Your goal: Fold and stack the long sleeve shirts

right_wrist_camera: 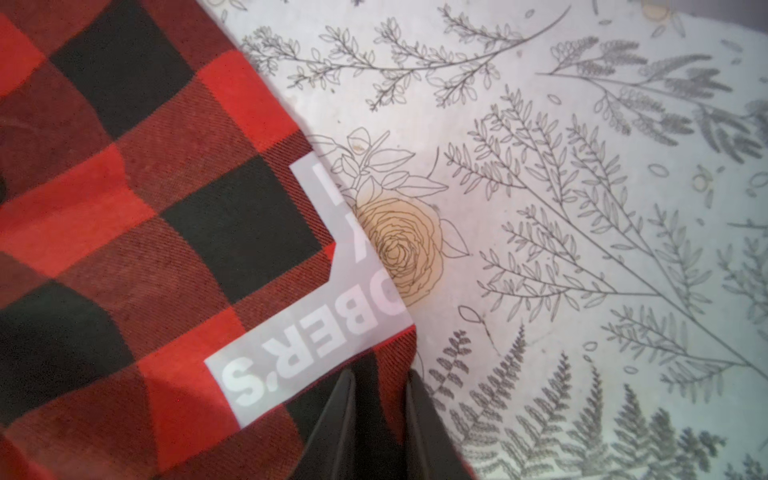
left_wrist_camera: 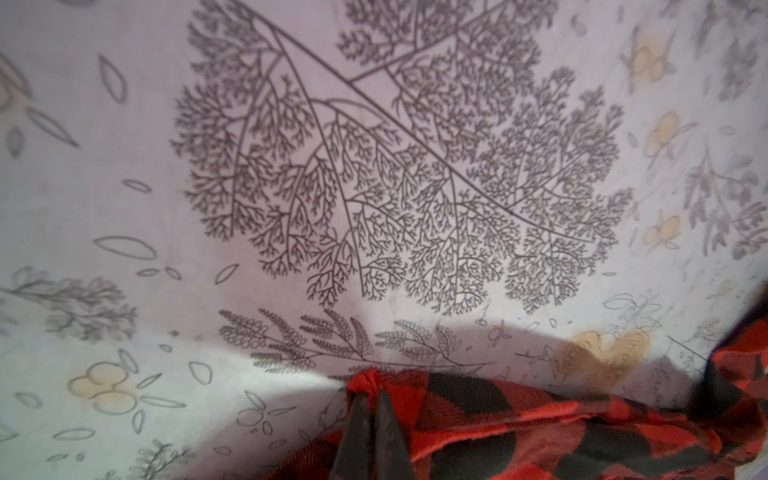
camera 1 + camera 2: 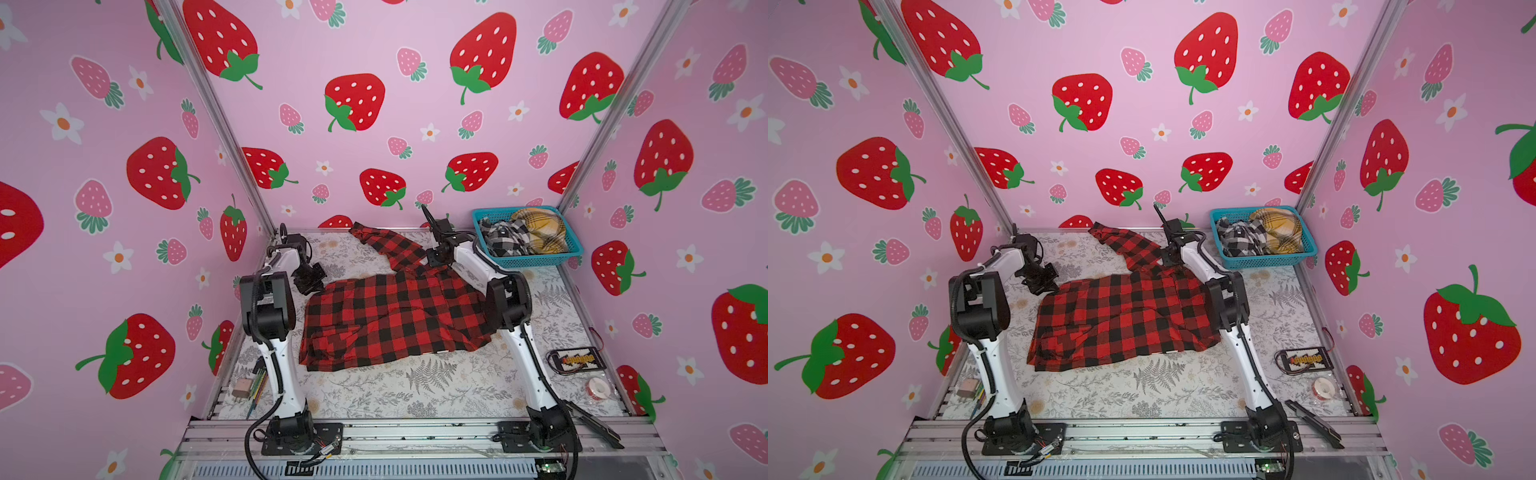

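Left wrist view shows the left gripper [image 2: 372, 395] pinching the red-and-black shirt [image 2: 540, 436]; the right gripper [image 1: 380, 374] sits around its edge, hold unclear.

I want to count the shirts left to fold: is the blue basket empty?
No, the blue basket holds a black-and-white plaid garment and a yellow plaid garment.

Twin arms at work: the left arm [image 3: 282, 374] and right arm [image 3: 525, 361] rise from their bases at the near edge, elbows bent high and forearms reaching toward the back. The left gripper [image 2: 371, 397] tilts downward, jaws closed on a bunched corner of the red-and-black shirt [image 2: 478, 399]. The right gripper [image 1: 380, 376], farther back, points down with its fingers [image 1: 343, 415] slightly apart astride the shirt's edge; whether they pinch it cannot be told.
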You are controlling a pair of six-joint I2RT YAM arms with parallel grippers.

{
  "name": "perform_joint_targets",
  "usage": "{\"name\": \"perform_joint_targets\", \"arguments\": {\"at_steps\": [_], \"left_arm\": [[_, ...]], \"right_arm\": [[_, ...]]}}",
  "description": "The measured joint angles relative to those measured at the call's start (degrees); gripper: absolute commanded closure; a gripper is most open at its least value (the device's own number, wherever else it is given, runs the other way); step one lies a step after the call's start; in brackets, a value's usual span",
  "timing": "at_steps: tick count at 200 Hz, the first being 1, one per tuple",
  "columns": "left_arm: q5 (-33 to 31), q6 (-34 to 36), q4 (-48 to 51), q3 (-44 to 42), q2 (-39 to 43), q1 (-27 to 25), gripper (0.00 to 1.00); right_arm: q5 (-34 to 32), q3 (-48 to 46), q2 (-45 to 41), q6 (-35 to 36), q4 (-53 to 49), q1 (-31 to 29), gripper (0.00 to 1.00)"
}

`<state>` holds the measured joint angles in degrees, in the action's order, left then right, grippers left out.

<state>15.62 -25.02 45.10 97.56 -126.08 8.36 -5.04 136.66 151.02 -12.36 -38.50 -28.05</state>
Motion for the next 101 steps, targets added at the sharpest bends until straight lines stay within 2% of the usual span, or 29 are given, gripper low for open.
{"name": "perform_joint_targets", "arguments": {"at_steps": [36,78,101], "left_arm": [[0.0,-0.1,-0.1,0.0,0.0,0.0,1.00],[3.0,-4.3,-6.7,-4.3,2.3,0.1,1.00],[5.0,-8.1,-11.8,-10.1,8.4,0.2,1.00]], "right_arm": [[-0.1,0.0,-0.1,0.2,0.1,0.0,0.98],[0.6,-8.7,-6.2,-2.0,1.5,0.1,1.00],[2.2,-15.2,-13.6,-4.2,2.6,0.0,1.00]]}}
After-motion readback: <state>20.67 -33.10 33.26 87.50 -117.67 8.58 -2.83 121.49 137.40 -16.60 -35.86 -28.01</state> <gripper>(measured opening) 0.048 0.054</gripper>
